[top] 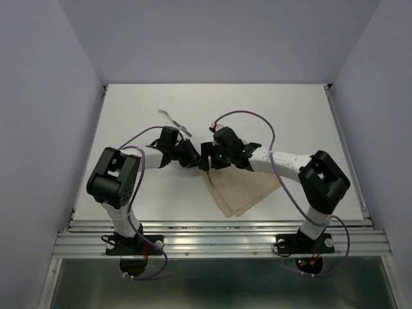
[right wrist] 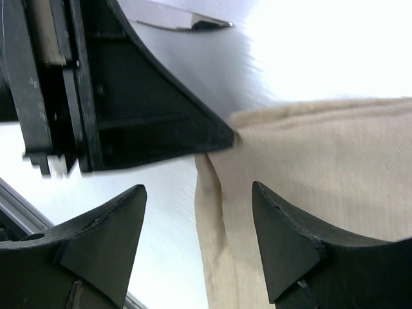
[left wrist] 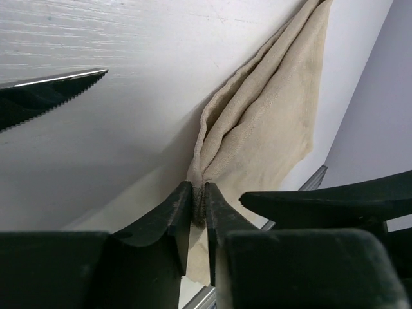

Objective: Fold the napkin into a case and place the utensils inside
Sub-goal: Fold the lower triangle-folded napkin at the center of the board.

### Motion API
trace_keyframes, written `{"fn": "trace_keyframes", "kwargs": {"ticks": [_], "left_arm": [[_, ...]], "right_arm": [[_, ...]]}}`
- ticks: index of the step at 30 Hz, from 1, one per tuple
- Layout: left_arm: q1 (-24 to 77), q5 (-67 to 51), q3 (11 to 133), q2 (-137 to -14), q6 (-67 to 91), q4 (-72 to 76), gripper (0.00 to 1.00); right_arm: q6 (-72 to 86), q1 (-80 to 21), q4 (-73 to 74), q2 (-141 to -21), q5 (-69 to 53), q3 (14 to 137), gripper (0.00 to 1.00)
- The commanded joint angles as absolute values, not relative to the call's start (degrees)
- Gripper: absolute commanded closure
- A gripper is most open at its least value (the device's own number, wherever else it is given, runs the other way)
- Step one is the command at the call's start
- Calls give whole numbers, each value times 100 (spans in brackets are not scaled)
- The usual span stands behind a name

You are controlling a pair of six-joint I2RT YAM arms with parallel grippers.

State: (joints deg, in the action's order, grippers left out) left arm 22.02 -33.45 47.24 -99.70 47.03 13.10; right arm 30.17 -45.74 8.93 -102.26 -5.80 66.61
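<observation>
Soft, light napkin point(top: 243, 190) lies folded centre-to-near-right on tabletop point(top: 129, 122), left gripper point(left wrist: 198, 205) pinched shut on its layered corner, right gripper point(right wrist: 197, 196) wide open astride the same edge w/ nothing held; limp plies prob. slip, so grab at stitched hem/corner, all layers.

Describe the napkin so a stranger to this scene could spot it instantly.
On the white table, look near the middle, partly under the right arm. The napkin is the folded beige-tan cloth there, one corner pinched by the left gripper; it is the only fabric, unlike the slim silvery utensil beyond.
</observation>
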Motion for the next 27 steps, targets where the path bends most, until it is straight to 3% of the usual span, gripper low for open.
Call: {"fn": "trace_keyframes", "kwargs": {"ticks": [1, 3, 12, 20, 27], "left_arm": [[2232, -3516, 4711, -9993, 4685, 1398, 85], [2232, -3507, 4720, -10002, 4702, 1380, 100], [2232, -3314, 4834, -10099, 4816, 1011, 100], [2224, -3164, 4869, -10116, 4834, 835, 100], [2189, -3111, 4904, -10099, 4781, 712, 100]], "right_arm": [[2927, -4597, 738, -9695, -300, 6276, 26], [2866, -4780, 896, -9502, -27, 6074, 25], [2646, -5800, 1600, -9272, 1827, 5827, 24], [2382, -6117, 1704, -9843, 2425, 6178, 23], [2382, -6319, 1732, -9949, 2523, 5951, 31]]}}
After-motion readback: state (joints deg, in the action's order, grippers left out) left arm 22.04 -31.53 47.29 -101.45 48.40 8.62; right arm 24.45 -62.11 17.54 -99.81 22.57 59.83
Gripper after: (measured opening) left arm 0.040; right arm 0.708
